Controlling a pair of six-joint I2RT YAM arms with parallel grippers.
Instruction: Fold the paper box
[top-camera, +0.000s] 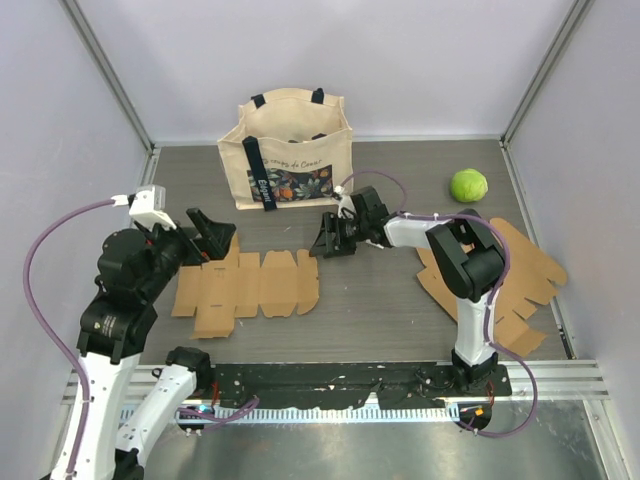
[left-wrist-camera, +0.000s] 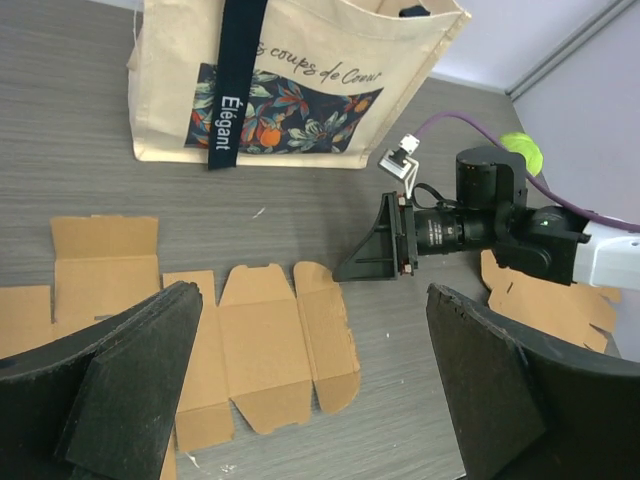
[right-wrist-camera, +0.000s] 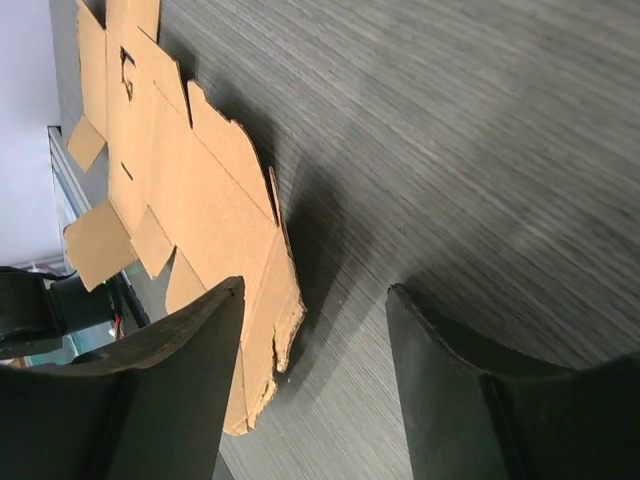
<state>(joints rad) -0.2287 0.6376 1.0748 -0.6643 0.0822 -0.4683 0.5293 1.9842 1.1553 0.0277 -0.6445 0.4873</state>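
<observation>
Box blank (top-camera: 245, 287) lies flat and unfolded: 0 folds made, all folding remains. It sits below left gripper (top-camera: 215, 243), jaws spread, empty; just ahead of right gripper (top-camera: 322, 240), likewise spread, empty.

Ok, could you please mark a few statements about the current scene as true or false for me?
1. The cardboard blank lies flat and unfolded on the table. True.
2. The right gripper is shut on the blank. False: it is open, with only tabletop between its fingers.
3. The green ball sits inside the tote bag. False: it rests on the table, apart from the bag, off to its right.
4. A pile of spare blanks lies at the table's right side. True.
5. The left gripper is open. True.
</observation>
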